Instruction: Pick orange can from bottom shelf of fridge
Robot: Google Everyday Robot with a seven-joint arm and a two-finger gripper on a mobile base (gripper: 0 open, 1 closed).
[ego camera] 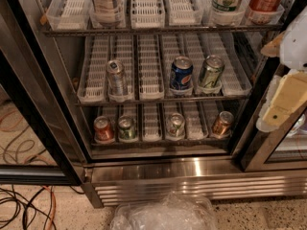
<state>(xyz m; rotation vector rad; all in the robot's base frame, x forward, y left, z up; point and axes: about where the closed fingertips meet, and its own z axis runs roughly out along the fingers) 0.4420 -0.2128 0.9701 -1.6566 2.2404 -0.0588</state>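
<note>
Orange can [223, 124] upright, long axis vertical, silver top up, rightmost lane, bottom shelf [152, 124] of fridge [192, 169]. Gripper [284, 101] at right edge, apart from can; open.

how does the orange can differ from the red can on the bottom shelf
The orange can is copper-orange, in the far-right lane of the bottom shelf; the red can is red, in the far-left lane. The orange can sits nearer the gripper, at the right edge above that shelf; the red can is far from it. Both stand upright, alike in size, with silver tops.
</note>
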